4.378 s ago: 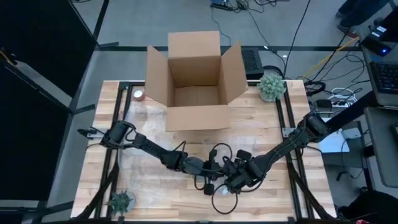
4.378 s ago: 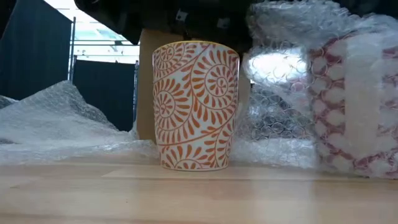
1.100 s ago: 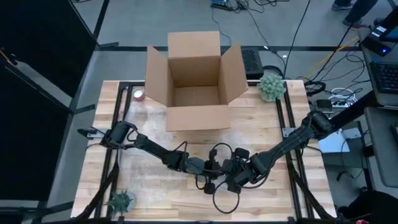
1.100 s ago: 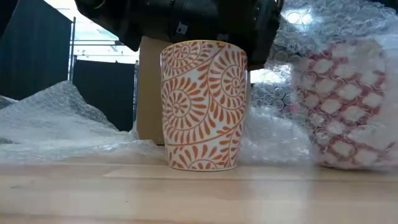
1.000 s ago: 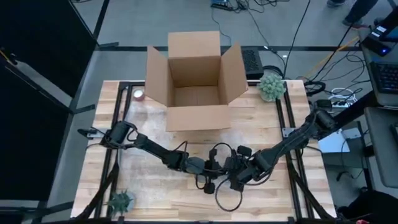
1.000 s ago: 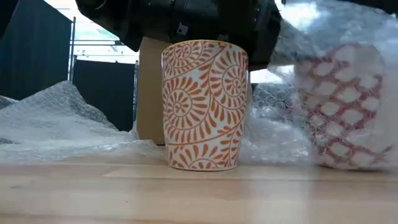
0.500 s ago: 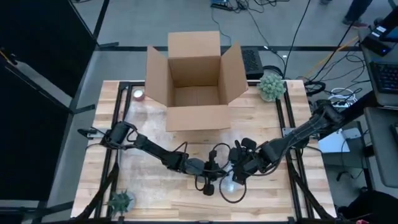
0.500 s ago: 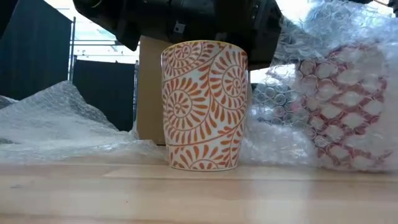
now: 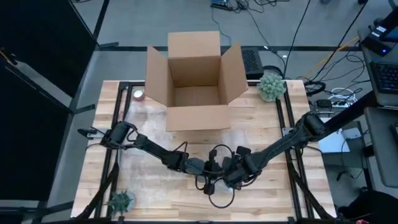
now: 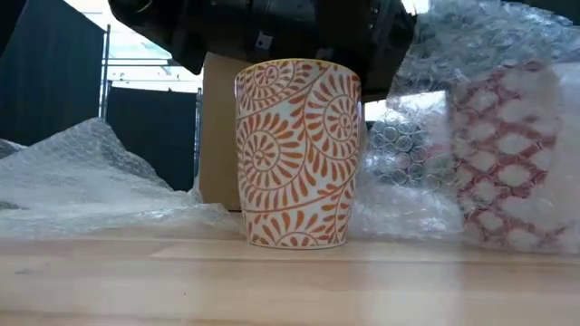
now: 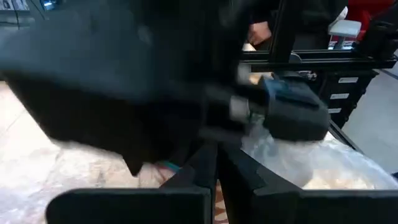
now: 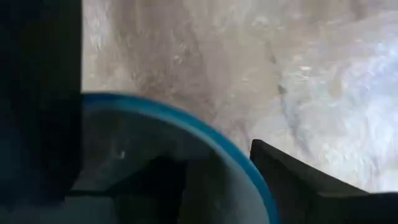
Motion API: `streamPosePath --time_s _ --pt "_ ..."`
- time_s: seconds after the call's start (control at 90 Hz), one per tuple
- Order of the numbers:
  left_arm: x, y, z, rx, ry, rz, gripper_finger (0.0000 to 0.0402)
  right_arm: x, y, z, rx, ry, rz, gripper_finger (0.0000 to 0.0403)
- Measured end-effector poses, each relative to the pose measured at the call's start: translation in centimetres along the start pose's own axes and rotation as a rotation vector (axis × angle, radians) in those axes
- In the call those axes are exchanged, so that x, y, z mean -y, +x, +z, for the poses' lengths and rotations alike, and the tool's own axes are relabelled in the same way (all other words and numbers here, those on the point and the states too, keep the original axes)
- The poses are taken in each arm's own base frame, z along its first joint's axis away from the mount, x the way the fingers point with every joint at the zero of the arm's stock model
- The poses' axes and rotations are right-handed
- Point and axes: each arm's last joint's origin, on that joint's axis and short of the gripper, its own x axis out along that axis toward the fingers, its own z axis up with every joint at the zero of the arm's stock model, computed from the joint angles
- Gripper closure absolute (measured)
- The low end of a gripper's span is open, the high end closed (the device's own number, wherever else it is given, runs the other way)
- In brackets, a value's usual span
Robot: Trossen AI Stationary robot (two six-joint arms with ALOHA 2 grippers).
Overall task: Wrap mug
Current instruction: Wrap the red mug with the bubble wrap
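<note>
An orange-patterned white mug point(image 10: 297, 154) stands upright on its base on the wooden table near the front middle, with bubble wrap point(image 10: 91, 177) spread behind it. Right of it stands a red-patterned mug wrapped in bubble wrap point(image 10: 507, 163). My left gripper point(image 9: 210, 174) is just above the orange mug, shut at its top edge. My right gripper point(image 9: 235, 177) is close beside it. The right wrist view looks down on a mug's blue rim point(image 12: 186, 130) and inside. From above, both arms hide the mugs. My left gripper comes at the orange mug from above. Its two fingers point(image 11: 249, 186) close on a thin orange-and-white strip point(image 11: 216, 208) that looks like the mug's wall at the rim. My right arm hides the rest. The mug stays upright with its base on the table.
An open cardboard box point(image 9: 194, 81) stands at the table's far middle. A potted plant point(image 9: 272, 86) is at the far right, a small plant point(image 9: 120, 202) at the near left corner, and a small red thing point(image 9: 138, 94) left of the box. Cables hang between the arms.
My right arm has swung a little toward the table's right and far side, then come back beside my left gripper. The wrapped mug rocked and tilted meanwhile and now stands upright again, slightly farther right. The orange mug has shifted slightly to the right.
</note>
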Motion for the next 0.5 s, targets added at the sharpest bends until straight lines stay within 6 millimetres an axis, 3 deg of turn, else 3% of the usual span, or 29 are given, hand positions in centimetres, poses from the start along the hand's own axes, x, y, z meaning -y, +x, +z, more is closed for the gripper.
streamPosePath --time_s 0.156,0.5 --pt "0.0 0.0 0.0 -0.002 0.0 0.001 0.0402 0.6 -0.8 0.0 -0.006 -0.01 0.014 0.0236" --pt "0.0 0.0 0.0 -0.003 0.001 0.0 0.0402 3.0 -7.6 -1.1 0.141 0.014 0.161 0.0236"
